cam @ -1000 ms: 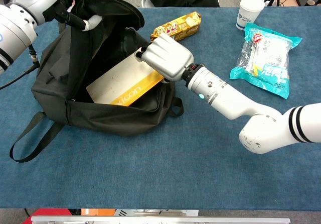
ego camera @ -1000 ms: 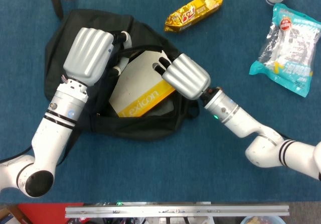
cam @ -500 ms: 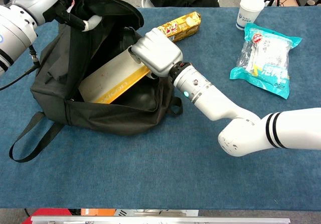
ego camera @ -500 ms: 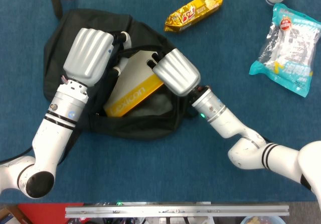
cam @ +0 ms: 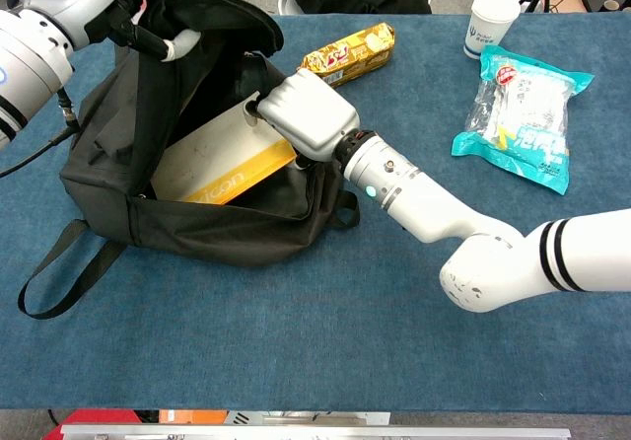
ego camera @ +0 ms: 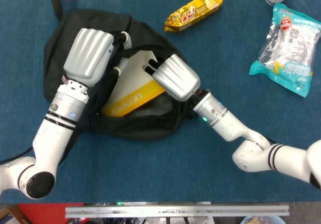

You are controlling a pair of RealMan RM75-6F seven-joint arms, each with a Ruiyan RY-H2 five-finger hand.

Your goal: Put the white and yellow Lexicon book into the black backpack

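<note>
Right robot hand holds 1 Lexicon book | 1 backpack

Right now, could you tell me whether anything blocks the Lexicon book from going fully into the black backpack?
Nothing visible does. The left hand holds the backpack mouth open, and the right hand holds the book, which already lies partly inside the opening.

Book inside backpack
</note>
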